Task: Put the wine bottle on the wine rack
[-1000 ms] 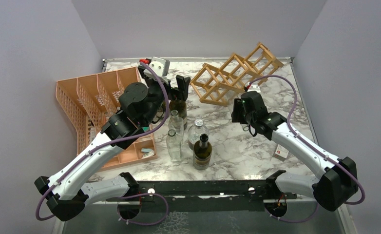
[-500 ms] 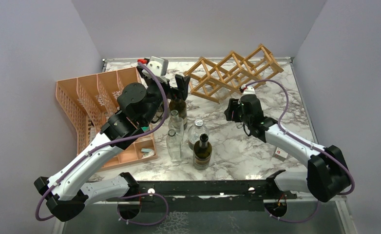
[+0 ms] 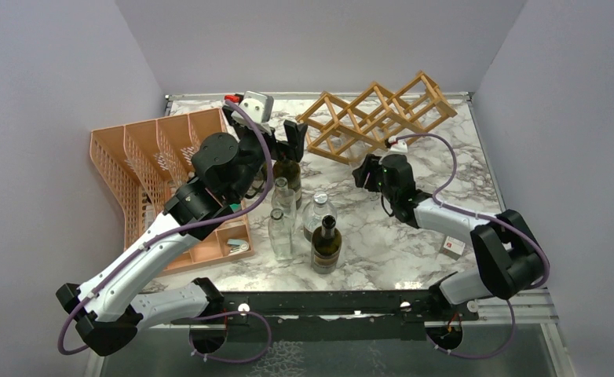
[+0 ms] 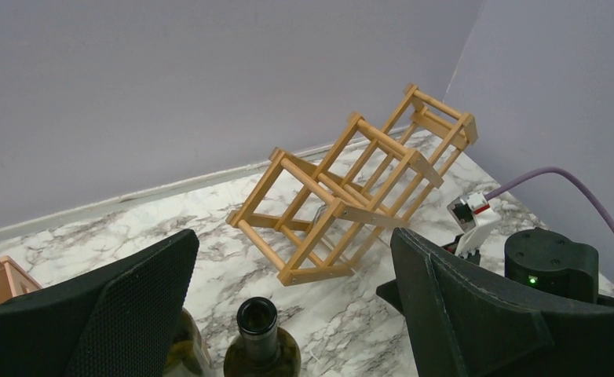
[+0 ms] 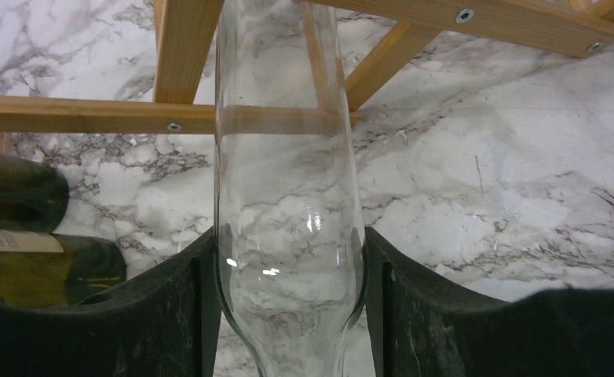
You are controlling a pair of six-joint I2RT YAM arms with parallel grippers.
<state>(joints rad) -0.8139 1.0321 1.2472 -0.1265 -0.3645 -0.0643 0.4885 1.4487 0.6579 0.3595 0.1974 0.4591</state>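
Right wrist view has the right end effector (image 5: pixel 288 267) clenched on a clear bottle (image 5: pixel 284 157), whose far end reaches the wine rack (image 5: pixel 92 114) slats. Insertion looks in hand; next, settle it in the cell and let go. The left end effector (image 4: pixel 292 294) hangs released above a dark bottle (image 4: pixel 261 345) near the rack, clear of the approach.

left arm (image 3: pixel 155 243) stretched forward | left gripper (image 4: pixel 292 251): fingers (image 4: pixel 131 306) spread wide | right arm (image 3: pixel 445 220) bent, reaching inward | right gripper (image 5: pixel 288 251): fingers (image 5: pixel 170 314) clamped on clear wine bottle (image 5: pixel 280 157)
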